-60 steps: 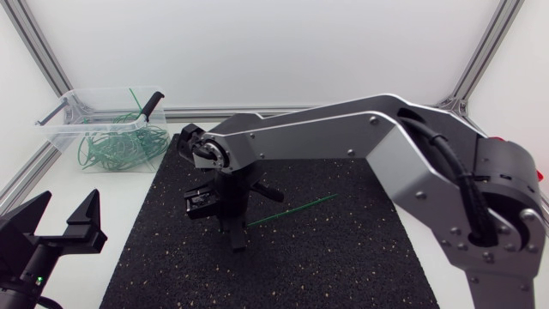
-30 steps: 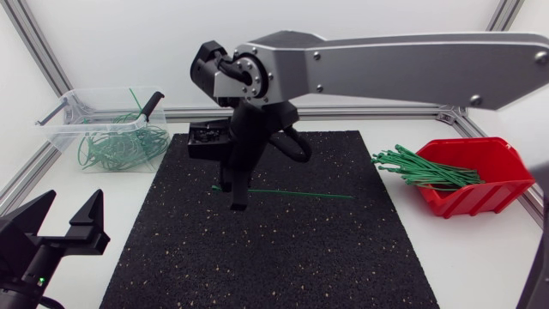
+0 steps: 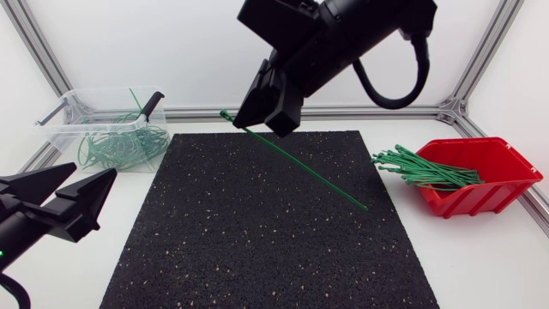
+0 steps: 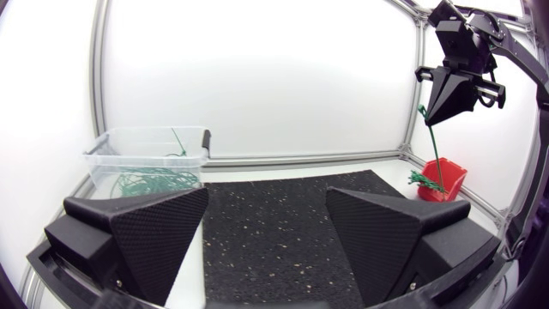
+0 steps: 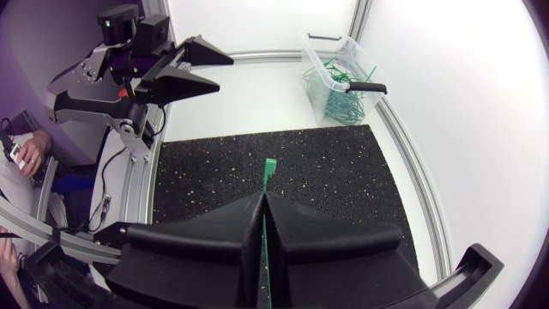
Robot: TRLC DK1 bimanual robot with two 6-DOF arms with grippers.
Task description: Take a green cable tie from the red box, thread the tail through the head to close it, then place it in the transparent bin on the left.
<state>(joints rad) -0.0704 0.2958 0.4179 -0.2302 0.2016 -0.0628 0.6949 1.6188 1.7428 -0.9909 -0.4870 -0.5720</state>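
This is a robotics lab test cell. A white table (image 3: 480, 257) is fenced by aluminium profile rails (image 3: 386, 112) and plain white panels. A black speckled work mat (image 3: 257, 232) lies at its middle, a red parts box (image 3: 502, 184) sits at the right edge and a transparent bin (image 3: 64, 129) at the far left corner. Two robot arms work over it, the left arm (image 3: 21, 240) and the right arm (image 3: 343, 34).

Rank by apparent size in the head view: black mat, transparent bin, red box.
1. black mat, by far the largest.
2. transparent bin and red box: they look about alike, so no ranking between them.
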